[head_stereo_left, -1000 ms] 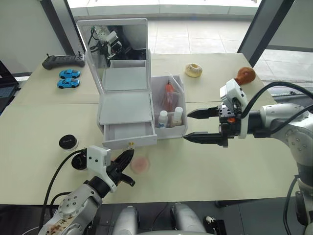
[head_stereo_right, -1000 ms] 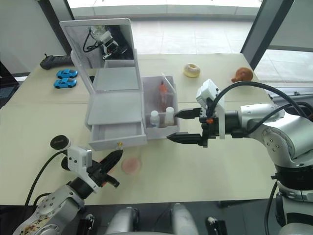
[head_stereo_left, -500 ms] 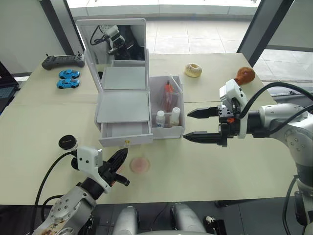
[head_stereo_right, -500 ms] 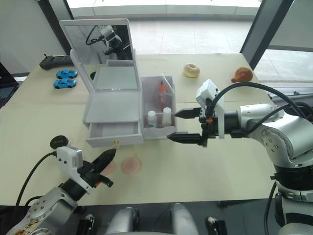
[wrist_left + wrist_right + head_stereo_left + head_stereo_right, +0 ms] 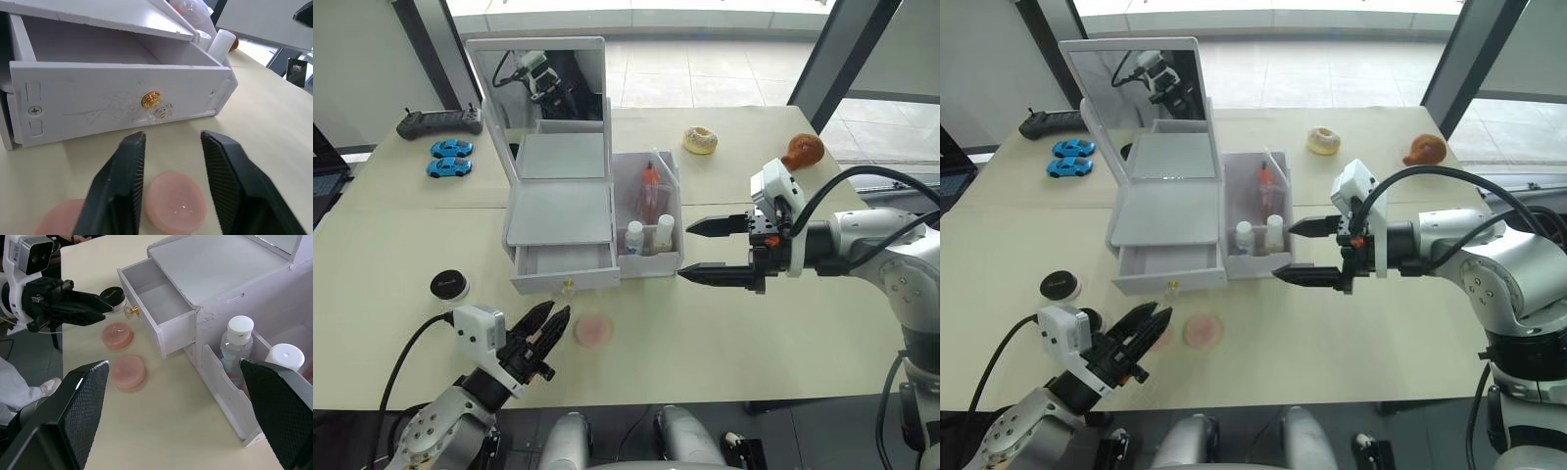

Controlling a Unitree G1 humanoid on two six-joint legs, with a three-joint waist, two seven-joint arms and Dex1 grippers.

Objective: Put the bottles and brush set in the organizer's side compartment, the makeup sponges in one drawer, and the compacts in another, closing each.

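- Left hand (image 5: 171,161), fingers apart, hovers over a pink makeup sponge (image 5: 175,202) on the near worktop (image 5: 754,333), seemingly lined up to grip the drawer's knob.
- Behind the sponge, the organizer's (image 5: 558,211) drawer (image 5: 112,98) stands open, ready to receive it.
- Right hand (image 5: 715,250), fingers apart, waits right of the side compartment (image 5: 651,220) holding the bottles (image 5: 649,235).

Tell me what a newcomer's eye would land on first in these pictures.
First, the white organizer mid-table, its tall mirror upright and one gold-knobbed drawer pulled open and empty, with the bottles standing in its side compartment. Next, two pink makeup sponges lying on the table in front of the drawer, with the open left end effector just above the nearer one. The open right end effector hangs beside the side compartment.
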